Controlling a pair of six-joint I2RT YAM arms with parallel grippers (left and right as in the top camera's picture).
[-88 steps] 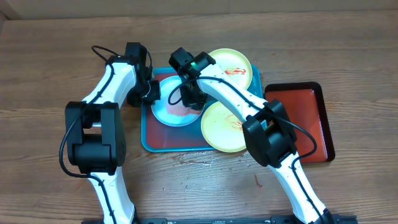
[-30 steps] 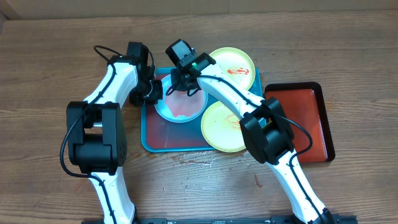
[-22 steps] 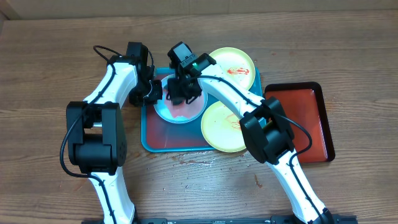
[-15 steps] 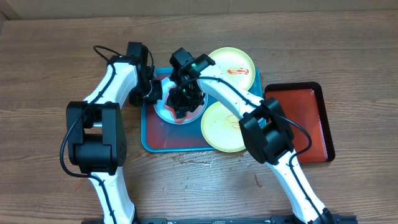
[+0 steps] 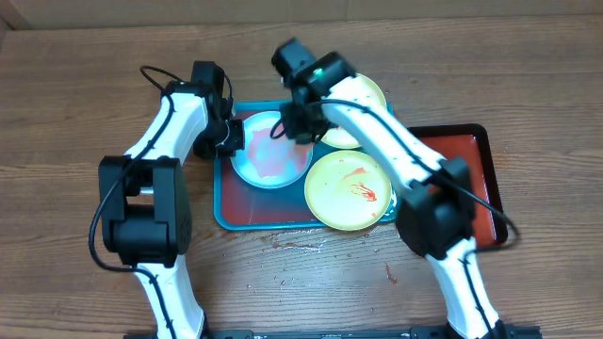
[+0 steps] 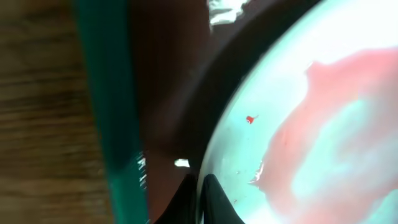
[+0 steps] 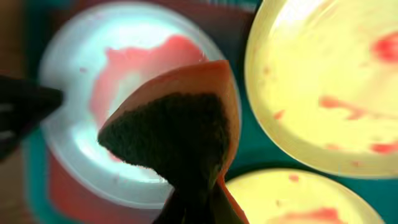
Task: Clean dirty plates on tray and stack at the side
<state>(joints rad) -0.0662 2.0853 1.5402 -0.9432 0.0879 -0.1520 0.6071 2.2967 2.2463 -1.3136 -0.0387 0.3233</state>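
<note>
- Pulled my right gripper (image 5: 294,127) up off the blue plate (image 5: 268,160), with the one sponge (image 7: 180,130) clamped in it.
- My left gripper (image 5: 229,139) is pinching that plate's rim.
- Three on the tray (image 5: 254,224): that blue one and two yellow-green plates (image 5: 349,191).

A dark-faced orange sponge (image 7: 180,134) hides part of the pink-smeared light blue plate (image 7: 74,81); right of that plate lie two red-flecked yellow plates (image 7: 323,81) (image 7: 298,199).

three plates from where i stand: one light blue plate (image 5: 266,166) and two pale yellow-green, the near yellow-green plate (image 5: 344,193) and the far yellow-green plate (image 5: 375,94). two trays: a teal-rimmed tray (image 5: 223,200) and a black-rimmed red tray (image 5: 485,160). one sponge (image 7: 177,134). two robot arms, the left arm (image 5: 170,122) and the right arm (image 5: 379,134).
</note>
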